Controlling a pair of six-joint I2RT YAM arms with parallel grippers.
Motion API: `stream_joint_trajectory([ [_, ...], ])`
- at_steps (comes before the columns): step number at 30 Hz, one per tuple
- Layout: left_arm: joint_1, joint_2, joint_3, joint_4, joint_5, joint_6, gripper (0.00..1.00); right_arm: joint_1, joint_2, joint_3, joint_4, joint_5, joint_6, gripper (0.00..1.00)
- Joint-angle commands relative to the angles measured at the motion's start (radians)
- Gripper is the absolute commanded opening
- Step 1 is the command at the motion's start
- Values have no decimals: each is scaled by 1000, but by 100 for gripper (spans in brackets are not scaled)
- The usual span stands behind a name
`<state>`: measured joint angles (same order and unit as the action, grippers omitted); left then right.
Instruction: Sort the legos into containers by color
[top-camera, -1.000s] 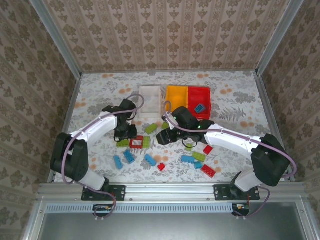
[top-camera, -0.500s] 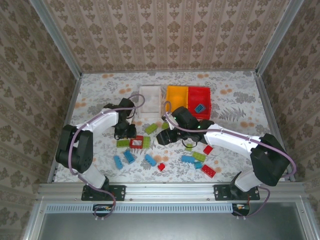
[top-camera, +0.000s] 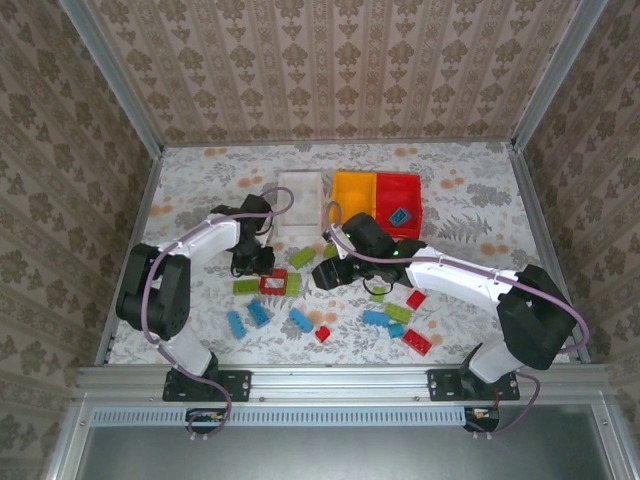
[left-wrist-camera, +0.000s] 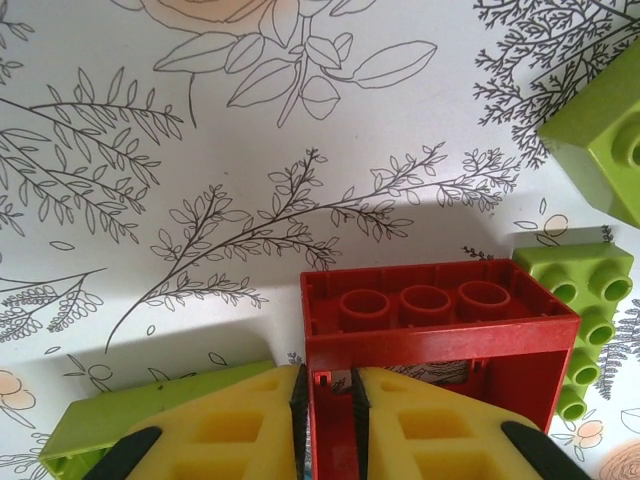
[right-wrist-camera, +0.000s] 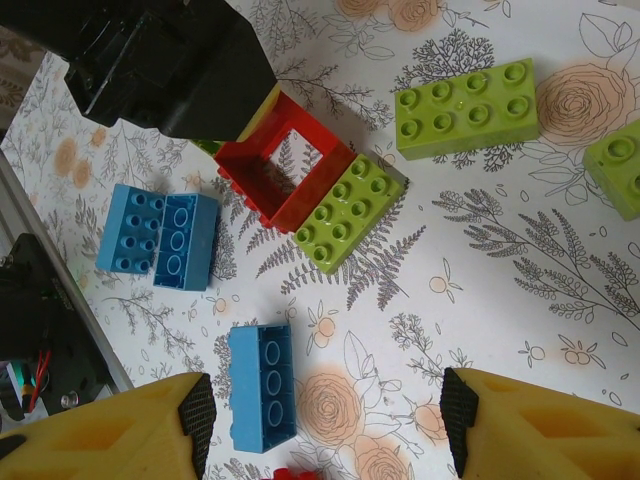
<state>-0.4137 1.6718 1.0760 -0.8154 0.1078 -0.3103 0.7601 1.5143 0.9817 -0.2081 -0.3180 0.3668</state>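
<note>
The left gripper (left-wrist-camera: 328, 415) is partly open around one wall of the red frame (left-wrist-camera: 440, 335). One yellow finger is inside the frame and the other is outside it. The red frame sits flat on the worktop (left-wrist-camera: 200, 150), left of the middle and in front of the white bin (top-camera: 300, 195). A small green brick (left-wrist-camera: 588, 320) touches the other side of the frame. A long green brick (left-wrist-camera: 110, 435) lies just beside the left gripper.

The right gripper (right-wrist-camera: 325, 425) hangs over the worktop close by. Its fingers are wide apart and there is nothing in them. Under it lies a single blue brick (right-wrist-camera: 262, 385). A pair of blue bricks (right-wrist-camera: 155, 240) sits side by side near the frame, and a big green brick (right-wrist-camera: 465, 108) lies a bit farther off.

The three bins stand in a row at the back. The orange-yellow bin (top-camera: 353, 190) and the red bin (top-camera: 395, 190) touch each other. One blue piece (top-camera: 401, 215) lies inside the red bin. More red, blue and green bricks are spread over the front of the worktop.
</note>
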Motion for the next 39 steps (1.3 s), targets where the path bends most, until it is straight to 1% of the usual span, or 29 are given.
stream_joint_trajectory([
  [1,-11,7,-2,-12,-23,22,26,2,11,25,-10,25,10,65],
  [4,-14,-29,-10,-12,-30,17,29,2,13,23,-10,25,11,65],
  [9,-22,-51,-2,-33,-43,19,29,4,17,28,-10,22,12,65],
  [14,-27,-95,-9,-46,-47,11,33,4,10,27,-2,5,13,65],
  [18,-27,-69,-16,-40,-37,16,34,4,-8,-4,55,-42,17,67],
  [21,-27,-40,-14,-29,-30,20,31,5,-23,-23,96,-65,23,68],
  [32,-36,12,-29,-15,-25,40,27,4,-16,-17,62,-53,20,69],
  [36,-36,31,-31,6,-33,39,21,4,-16,-15,64,-56,17,68],
  [39,-36,41,-18,10,-48,42,13,3,-19,-18,74,-56,18,68],
])
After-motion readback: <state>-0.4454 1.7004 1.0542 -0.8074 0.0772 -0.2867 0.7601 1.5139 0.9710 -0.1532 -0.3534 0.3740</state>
